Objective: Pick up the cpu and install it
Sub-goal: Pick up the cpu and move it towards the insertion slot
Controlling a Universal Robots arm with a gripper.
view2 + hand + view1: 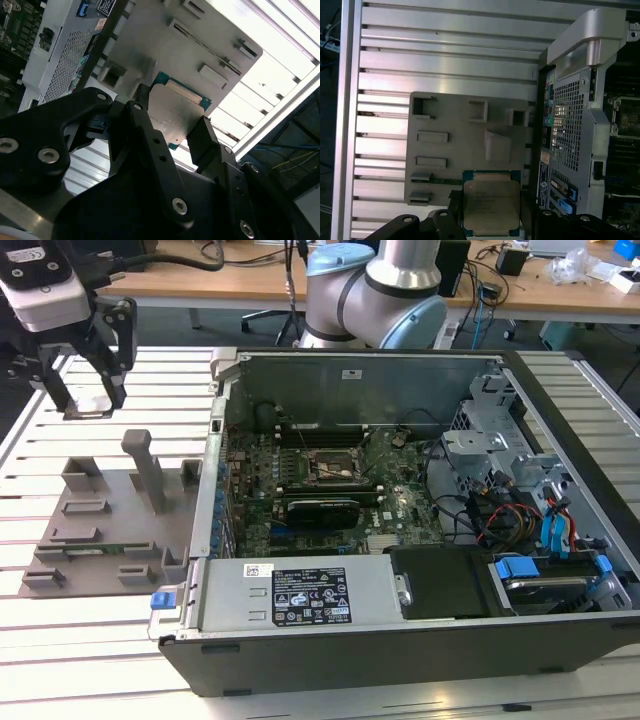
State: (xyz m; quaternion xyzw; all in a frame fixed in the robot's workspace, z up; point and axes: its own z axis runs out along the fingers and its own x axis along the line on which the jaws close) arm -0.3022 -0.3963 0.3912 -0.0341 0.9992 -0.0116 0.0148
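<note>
At the upper left of the exterior view my gripper [88,400] hangs over the slatted metal table [30,640], closed on the cpu [490,202], with one dark finger on each of two opposite edges. In both wrist views the chip sits flat between those fingers [145,120], its pale metal top towards the first wrist camera and a thin green border showing around it. It is lifted clear of everything below it. Beneath and a little towards the exterior view's right of my gripper, in the lower left of that frame, lies the grey fixture plate [110,530] with its upright posts and shallow pockets; in the first wrist view the cpu overlaps one edge of this plate. Just beside the plate, towards the exterior view's right, stands the open computer case [420,640], filling the centre and right of the frame, its sheet-metal wall touching or nearly touching the plate's edge. Near the middle of the frame, on the green motherboard [400,505], is the dark square socket [335,465] with its metal frame, well apart from my gripper. Above the case, at the top centre, is my arm's grey and blue base joint [375,290]. Farther right inside the case are a metal drive cage [480,455], bundled cables [500,520] and blue plastic latches [520,570].
</note>
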